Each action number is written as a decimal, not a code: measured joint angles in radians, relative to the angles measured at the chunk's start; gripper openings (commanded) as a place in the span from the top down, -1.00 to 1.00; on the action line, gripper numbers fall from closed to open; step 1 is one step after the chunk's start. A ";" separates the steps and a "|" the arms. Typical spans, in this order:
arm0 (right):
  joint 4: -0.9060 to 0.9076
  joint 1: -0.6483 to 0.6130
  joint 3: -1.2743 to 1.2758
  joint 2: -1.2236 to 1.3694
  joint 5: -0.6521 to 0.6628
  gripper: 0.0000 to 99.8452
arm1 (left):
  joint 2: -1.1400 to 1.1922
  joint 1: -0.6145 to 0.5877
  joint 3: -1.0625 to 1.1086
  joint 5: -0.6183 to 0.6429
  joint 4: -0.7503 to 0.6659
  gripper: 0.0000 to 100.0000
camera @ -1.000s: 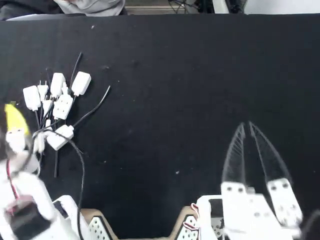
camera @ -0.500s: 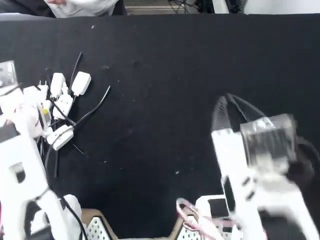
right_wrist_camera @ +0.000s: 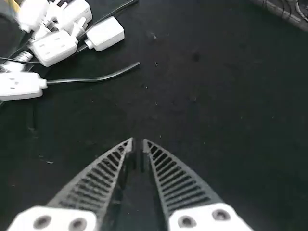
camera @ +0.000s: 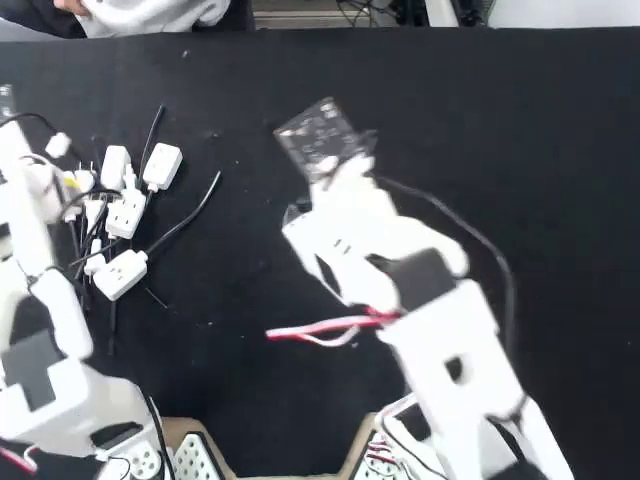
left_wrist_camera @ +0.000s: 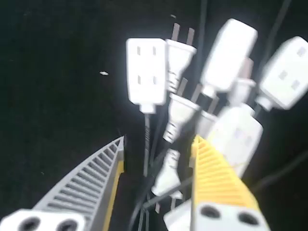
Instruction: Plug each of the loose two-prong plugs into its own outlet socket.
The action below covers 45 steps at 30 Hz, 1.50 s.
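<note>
We note the right arm (camera: 380,260) has swung in over mid-table (camera: 520,120); right gripper (right_wrist_camera: 138,143) closed, empty. Left gripper (left_wrist_camera: 158,144) partly open above two-prong plugs (left_wrist_camera: 179,113).

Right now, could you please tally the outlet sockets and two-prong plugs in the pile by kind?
Outlet sockets: 5
Two-prong plugs: at least 3 clearly visible; the tangle may hide more
Total: at least 8

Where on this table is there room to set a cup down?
The table is bare right of the right arm and along its far edge. The left side is crowded: plugs and sockets tangle under the left tool.
</note>
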 measured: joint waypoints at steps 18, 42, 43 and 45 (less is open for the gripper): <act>-0.689 -0.025 0.601 0.044 -0.009 0.98 | 0.703 -0.052 -0.646 -0.031 0.000 0.41; -0.695 -0.025 0.606 0.044 -0.009 0.98 | 0.976 -0.104 -1.274 -0.034 0.516 0.92; -0.695 -0.025 0.606 0.044 -0.009 0.98 | 0.976 -0.106 -1.315 -0.034 0.552 0.92; -0.695 -0.025 0.606 0.044 -0.009 0.98 | 0.976 -0.104 -1.404 -0.037 0.626 0.92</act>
